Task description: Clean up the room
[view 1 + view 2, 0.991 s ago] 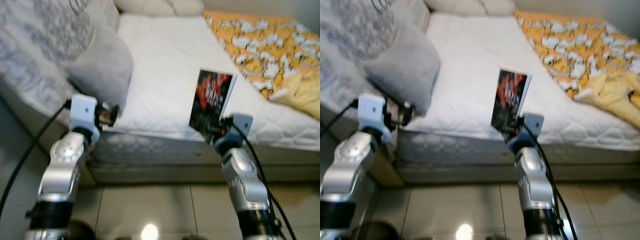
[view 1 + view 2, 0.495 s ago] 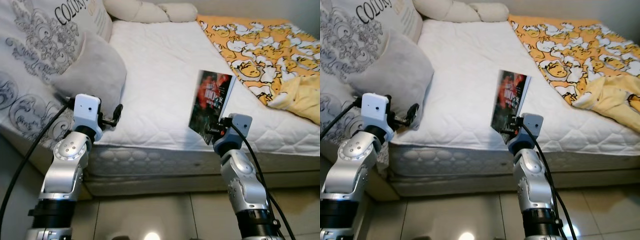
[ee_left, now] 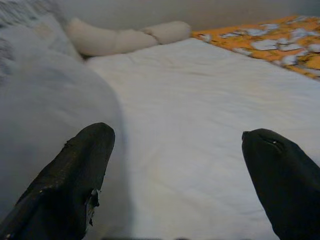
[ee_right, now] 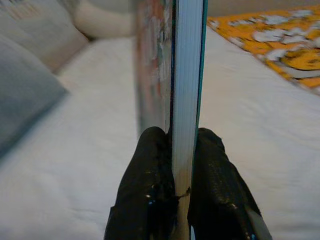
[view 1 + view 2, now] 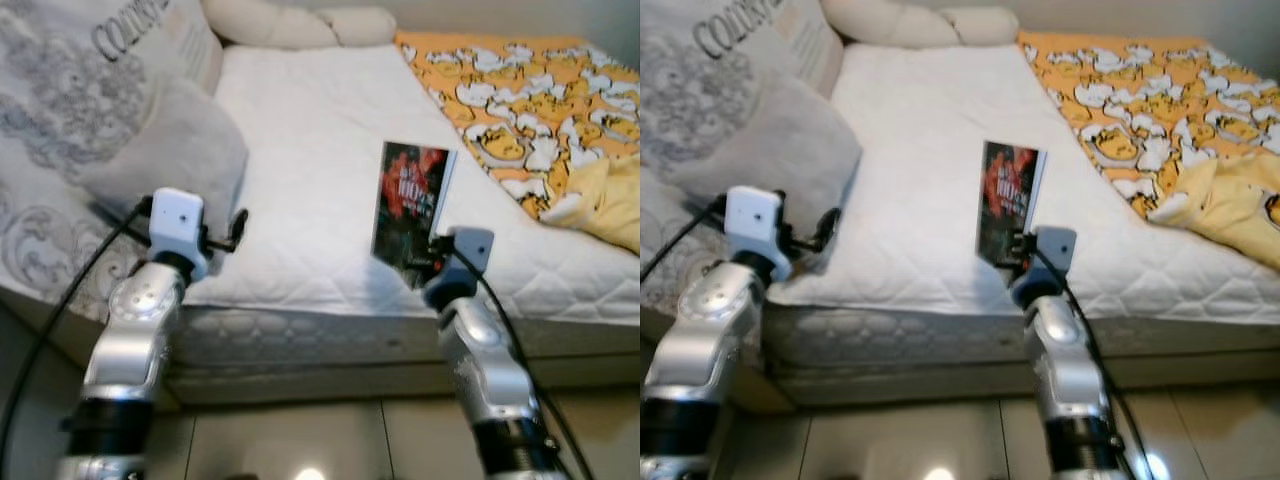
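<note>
Right claw (image 4: pixel 177 165), lower centre of the head views: both fingers (image 4: pixel 150 170) clamped on the bottom edge of a book (image 5: pixel 410 210). The book stands upright above the claw, dark red cover facing the camera, white page block edge-on in the right wrist view. Cover lettering too blurred to read.

Left claw (image 3: pixel 180 170), lower left of frame, level with the near mattress edge: fingers spread wide apart, nothing between them. Just beside it, a grey pillow (image 5: pixel 165 150); contact cannot be told.

Beyond both claws, the bed (image 5: pixel 300 130) with a white quilted mattress. Right of frame: orange patterned blanket (image 5: pixel 510 90), with a yellow cloth (image 5: pixel 600 200) cut off by the frame edge. Upper left: large printed cushion (image 5: pixel 80 70), text partly cropped. Far top: cream bolster (image 5: pixel 300 25).
</note>
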